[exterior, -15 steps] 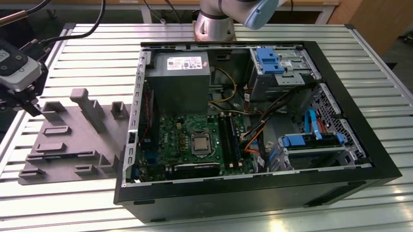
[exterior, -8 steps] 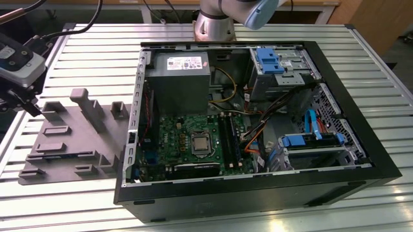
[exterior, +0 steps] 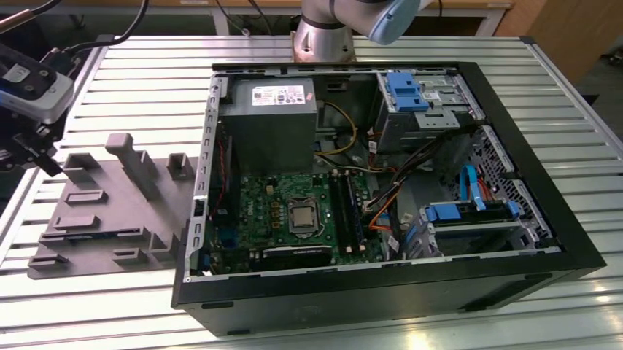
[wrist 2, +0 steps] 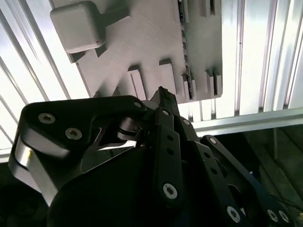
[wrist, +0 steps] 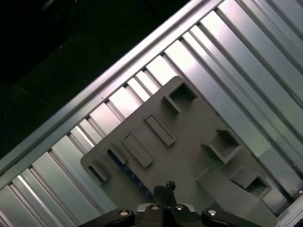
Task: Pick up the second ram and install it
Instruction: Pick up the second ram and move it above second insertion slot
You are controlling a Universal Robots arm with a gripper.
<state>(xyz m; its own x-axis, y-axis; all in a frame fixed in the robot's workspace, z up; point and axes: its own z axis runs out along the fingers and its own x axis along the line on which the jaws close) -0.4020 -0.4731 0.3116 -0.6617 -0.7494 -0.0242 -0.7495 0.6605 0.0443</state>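
Pincer [exterior: 46, 165] fingertips are seen drawn together in both wrist views [wrist 2: 162, 92] [wrist: 165, 187], closed on nothing. It is held above the grey holder tray [exterior: 107, 211], over the tray's edge on the exterior view's left, and no contact with the tray can be made out.

The second ram [wrist: 124, 165] is seated on edge in a slot of the tray, and its thin dark edge with a bluish tint is seen in both wrist views [wrist 2: 188, 85]. It lies well below the pincer tip and apart from it.

The tray is laid flat on the ribbed metal tabletop [exterior: 117, 87]. To the exterior view's right of the tray, an open computer case [exterior: 545, 219] is set on the same tabletop, with its green motherboard [exterior: 277, 211] exposed. Long black memory slots [exterior: 346, 211] are seen on that board; whether any is filled cannot be told.
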